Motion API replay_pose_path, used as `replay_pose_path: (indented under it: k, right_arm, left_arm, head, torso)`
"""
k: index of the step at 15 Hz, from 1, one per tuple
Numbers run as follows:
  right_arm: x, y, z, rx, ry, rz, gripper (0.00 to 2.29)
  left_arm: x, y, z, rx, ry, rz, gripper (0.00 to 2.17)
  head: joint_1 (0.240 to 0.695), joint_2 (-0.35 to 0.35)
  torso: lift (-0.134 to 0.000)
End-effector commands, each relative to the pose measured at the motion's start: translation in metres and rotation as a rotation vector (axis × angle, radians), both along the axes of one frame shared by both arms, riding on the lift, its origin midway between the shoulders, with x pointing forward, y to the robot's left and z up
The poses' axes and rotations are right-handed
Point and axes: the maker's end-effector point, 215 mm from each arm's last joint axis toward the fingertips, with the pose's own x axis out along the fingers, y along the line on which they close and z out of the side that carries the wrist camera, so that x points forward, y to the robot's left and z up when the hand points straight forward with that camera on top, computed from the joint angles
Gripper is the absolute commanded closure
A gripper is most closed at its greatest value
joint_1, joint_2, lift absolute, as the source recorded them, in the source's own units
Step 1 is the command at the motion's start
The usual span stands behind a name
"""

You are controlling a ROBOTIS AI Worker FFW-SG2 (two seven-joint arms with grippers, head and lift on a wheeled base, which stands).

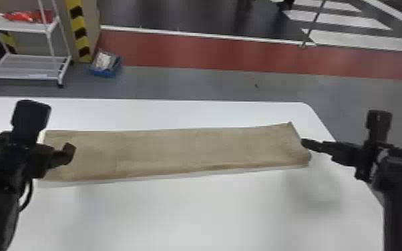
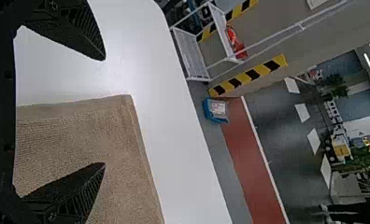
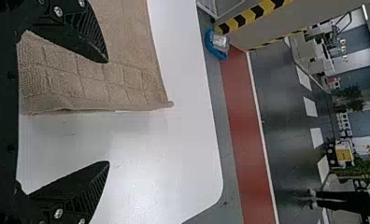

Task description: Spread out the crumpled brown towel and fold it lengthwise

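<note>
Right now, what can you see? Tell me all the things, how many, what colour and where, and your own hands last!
Table with rounded corners: one, white, in front of me.
Long cloth towel: one, brown, spread across the table.
Metal shelf rack: one, white, beyond the table, left.
Stuff on the rack: can't count it, red, upper shelf.
Small open box: one, blue, on the floor past the table.
Striped tape: several strips, yellow and black, near the rack.
Wide floor band: one, red, beyond the table.
Painted floor marks: several, white, farther back.
My left hand: one, black, at the towel's left end.
My right hand: one, black, at its right end.
</note>
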Motion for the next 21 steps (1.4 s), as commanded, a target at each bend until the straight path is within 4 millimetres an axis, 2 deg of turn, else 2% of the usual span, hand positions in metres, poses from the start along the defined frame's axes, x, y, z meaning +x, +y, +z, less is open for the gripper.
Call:
replay_pose_path:
  k: [1,5,6,8,11,14,17,19,21]
  right_arm:
    - [-0.013,-0.007,-0.006,0.023,0.013,-0.021,0.15]
    - [-0.029,-0.014,-0.019,0.031,0.036,-0.034,0.19]
    - [-0.033,-0.013,-0.022,0.031,0.042,-0.032,0.19]
    - [-0.035,-0.009,-0.026,0.037,0.053,-0.024,0.29]
    - [-0.040,-0.003,-0.035,0.036,0.066,-0.012,0.29]
    - [-0.035,0.004,-0.033,0.019,0.043,0.009,0.29]
    - [-0.025,0.023,-0.018,0.017,-0.001,0.055,0.29]
    - [-0.023,0.029,-0.016,0.015,-0.002,0.068,0.48]
    - [-0.023,0.029,-0.016,0.015,-0.002,0.073,0.67]
  left_arm:
    - [-0.009,0.003,0.004,-0.074,-0.007,0.005,0.09]
    - [-0.023,0.003,-0.008,-0.175,0.024,-0.001,0.12]
    - [-0.030,0.002,-0.014,-0.205,0.056,-0.008,0.22]
    - [-0.041,0.002,-0.026,-0.254,0.112,-0.004,0.28]
    - [-0.052,0.014,-0.038,-0.251,0.165,0.027,0.28]
    - [-0.054,0.022,-0.039,-0.259,0.167,0.037,0.28]
    - [-0.056,0.026,-0.040,-0.261,0.168,0.047,0.28]
    - [-0.056,0.024,-0.040,-0.268,0.169,0.042,0.42]
    - [-0.060,0.021,-0.045,-0.283,0.189,0.035,0.45]
  head:
    - [0.695,-0.193]
    - [0.695,-0.209]
    - [0.695,-0.212]
    - [0.695,-0.218]
    - [0.695,-0.215]
    - [0.695,-0.203]
    - [0.695,-0.183]
    - [0.695,-0.168]
    - [0.695,-0.160]
  torso:
    - [-0.125]
    - [-0.125]
    - [-0.125]
    - [-0.125]
    - [-0.125]
    - [-0.125]
    - [-0.125]
    - [-0.125]
    - [-0.125]
